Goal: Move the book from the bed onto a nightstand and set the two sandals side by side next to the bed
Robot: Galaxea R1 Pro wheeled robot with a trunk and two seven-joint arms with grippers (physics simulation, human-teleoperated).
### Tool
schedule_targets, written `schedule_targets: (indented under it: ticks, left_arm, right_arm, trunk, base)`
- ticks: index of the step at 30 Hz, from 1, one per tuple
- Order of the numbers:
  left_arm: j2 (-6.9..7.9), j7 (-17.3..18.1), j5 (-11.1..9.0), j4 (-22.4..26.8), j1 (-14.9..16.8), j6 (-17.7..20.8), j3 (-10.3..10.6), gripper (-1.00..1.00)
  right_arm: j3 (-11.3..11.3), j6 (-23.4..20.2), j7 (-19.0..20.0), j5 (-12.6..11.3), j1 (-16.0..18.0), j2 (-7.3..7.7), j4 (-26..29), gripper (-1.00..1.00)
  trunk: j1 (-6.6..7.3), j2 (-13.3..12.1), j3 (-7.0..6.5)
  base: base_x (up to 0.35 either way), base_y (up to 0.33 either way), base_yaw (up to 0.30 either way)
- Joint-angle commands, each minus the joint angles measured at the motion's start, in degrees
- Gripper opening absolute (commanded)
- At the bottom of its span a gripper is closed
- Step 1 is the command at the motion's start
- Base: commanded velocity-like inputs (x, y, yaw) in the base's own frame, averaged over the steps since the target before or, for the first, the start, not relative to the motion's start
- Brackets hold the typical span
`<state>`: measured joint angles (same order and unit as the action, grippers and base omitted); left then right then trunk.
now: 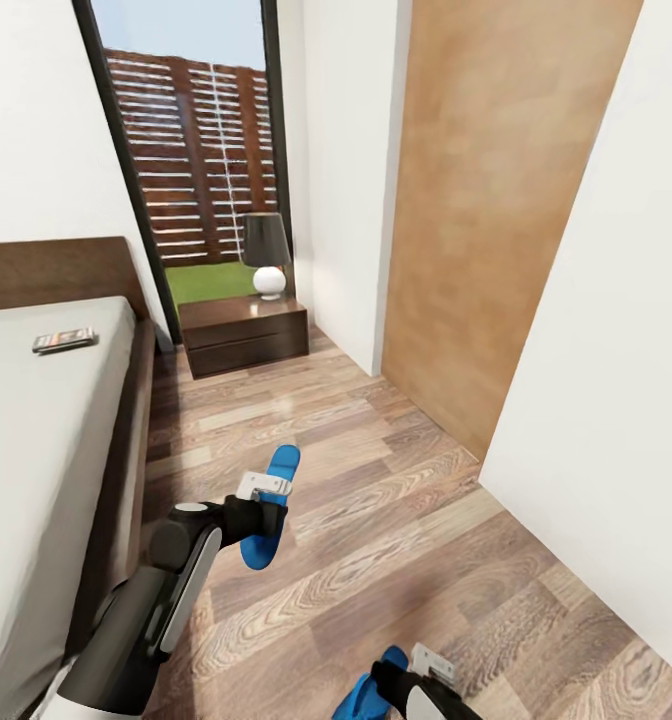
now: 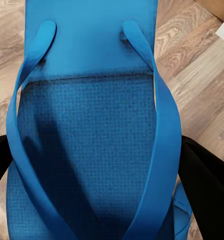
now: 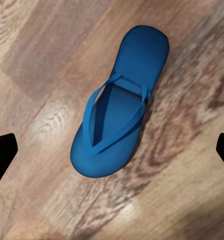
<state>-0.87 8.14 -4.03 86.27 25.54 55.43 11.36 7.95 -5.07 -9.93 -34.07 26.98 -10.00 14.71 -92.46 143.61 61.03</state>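
— Nearest the head camera? Second blue sandal (image 1: 368, 692), flat on the wood-plank floor (image 1: 396, 500) at the bottom edge of the head view, with the right gripper (image 1: 431, 668) just above it.

— Right gripper's state? Spread apart: in the right wrist view, black fingertips (image 3: 2, 155) at the two sides, well clear of that sandal (image 3: 119, 105), lying strap side up on the planks (image 3: 37, 60) between them, untouched.

— And the other one? First blue sandal (image 1: 273, 508), up off the floor, clamped in the left gripper (image 1: 264, 500). Seen close in the left wrist view: blue sole and straps (image 2: 92, 135), with a black finger (image 2: 209, 185) pressed against each long edge. Heel end pointing toward the window, toe end toward the robot.

— Where against the bed? Near the dark wooden side rail of the bed (image 1: 126, 440), out over the strip of floor beside it; second sandal well apart from the first, farther from the bed and closer to the robot.

— Book? Lying flat on the grey mattress (image 1: 36, 450), up by the headboard end, not far from the edge that faces the floor strip: book (image 1: 64, 340), light cover, lettering too small to read.

— Nightstand? Past the head end of the bed, against the tall window (image 1: 201, 150): nightstand (image 1: 244, 335), two drawers, glossy dark brown. Carrying a lamp (image 1: 267, 255), white round base, dark shade, toward its back right corner.

— Beyond that? Slatted wooden fence (image 1: 201, 170) and grass through the glass; white wall (image 1: 616, 350) and a wood-faced panel (image 1: 486, 230) on the right.
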Motion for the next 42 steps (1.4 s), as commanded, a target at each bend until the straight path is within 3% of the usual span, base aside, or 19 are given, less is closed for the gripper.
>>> schedule_targets:
  ticks: [1, 8, 15, 42]
  left_arm:
    - [-0.01, -0.14, -0.42, 0.04, 0.03, 0.31, -0.03, -1.00]
    - [0.02, 0.00, -0.45, 0.04, 0.03, 0.33, -0.03, -1.00]
    - [0.01, -0.03, -0.45, 0.05, 0.03, 0.30, -0.03, -1.00]
    - [-0.01, -0.13, -0.43, 0.13, 0.03, 0.30, -0.03, -1.00]
  right_arm:
    - [0.27, -0.30, -0.43, -0.12, 0.00, 0.00, 0.42, 1.00]
    - [0.46, -0.86, -0.40, -0.08, 0.00, 0.00, 4.17, 1.00]
    - [3.22, -1.43, -0.43, -0.01, 0.08, 0.00, 8.09, 1.00]
    - [4.01, -1.52, -0.37, -0.03, 0.09, 0.00, 8.97, 1.00]
  trunk:
    - [-0.01, 0.04, 0.28]
    - [-0.11, 0.09, 1.17]
    - [-0.11, 0.09, 1.17]
    - [-0.11, 0.09, 1.17]
  base:
    - [0.000, 0.000, 0.000]
    - [0.000, 0.000, 0.000]
    - [0.000, 0.000, 0.000]
    - [0.000, 0.000, 0.000]
